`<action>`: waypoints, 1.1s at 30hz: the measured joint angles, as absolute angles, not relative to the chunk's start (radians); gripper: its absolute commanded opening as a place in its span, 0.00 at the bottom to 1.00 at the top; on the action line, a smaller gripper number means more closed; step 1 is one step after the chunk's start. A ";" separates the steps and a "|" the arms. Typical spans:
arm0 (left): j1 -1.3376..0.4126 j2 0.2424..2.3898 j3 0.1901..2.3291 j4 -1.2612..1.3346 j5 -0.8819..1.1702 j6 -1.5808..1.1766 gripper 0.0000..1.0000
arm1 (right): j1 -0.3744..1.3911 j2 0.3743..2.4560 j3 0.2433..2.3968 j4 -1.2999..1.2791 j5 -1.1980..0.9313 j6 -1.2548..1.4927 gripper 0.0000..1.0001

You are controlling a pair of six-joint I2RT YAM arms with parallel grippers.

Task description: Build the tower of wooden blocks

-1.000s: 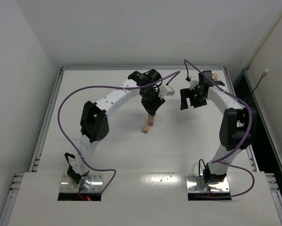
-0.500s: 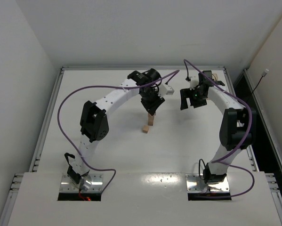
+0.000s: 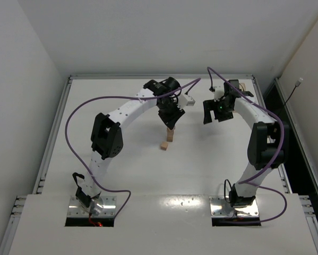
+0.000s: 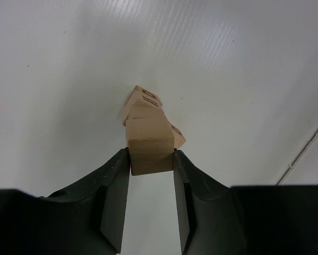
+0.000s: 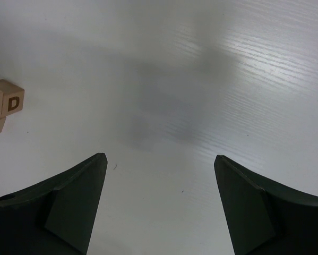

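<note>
My left gripper (image 3: 171,125) is shut on a plain tan wood block (image 4: 152,154), gripped by its two sides. In the left wrist view the held block sits directly over the tower (image 4: 144,110), a narrow stack of lettered tan cubes; I cannot tell if it touches. The tower shows in the top view (image 3: 170,136) just under the fingers. Another cube (image 3: 164,145) lies on the table beside its base. My right gripper (image 3: 214,115) is open and empty, hovering to the right of the tower. Lettered cubes (image 5: 6,102) show at the left edge of the right wrist view.
The white table (image 3: 121,175) has raised rails along its left edge (image 3: 53,133) and back edge. A small tan object (image 3: 243,85) sits at the back right corner behind the right arm. Purple cables loop above both arms.
</note>
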State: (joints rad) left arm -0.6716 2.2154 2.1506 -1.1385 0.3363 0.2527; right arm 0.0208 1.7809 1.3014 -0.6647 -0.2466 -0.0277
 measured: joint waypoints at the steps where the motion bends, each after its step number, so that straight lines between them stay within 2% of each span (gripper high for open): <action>1: -0.670 2.215 2.151 -1.137 0.337 0.253 0.00 | 0.021 1.781 1.301 -0.665 -0.247 -0.028 0.80; 20: -0.667 2.215 2.151 -1.135 0.340 0.251 0.00 | 0.021 1.781 1.301 -0.665 -0.247 -0.028 0.80; 23: -0.667 2.215 2.149 -1.133 0.340 0.249 0.06 | 0.021 1.781 1.301 -0.665 -0.247 -0.028 0.80; 30: -0.667 2.215 2.136 -1.127 0.332 0.245 0.07 | 0.021 1.781 1.301 -0.665 -0.247 -0.028 0.80; 33: -0.667 2.215 2.135 -1.126 0.332 0.245 0.11 | 0.021 1.781 1.301 -0.665 -0.247 -0.028 0.80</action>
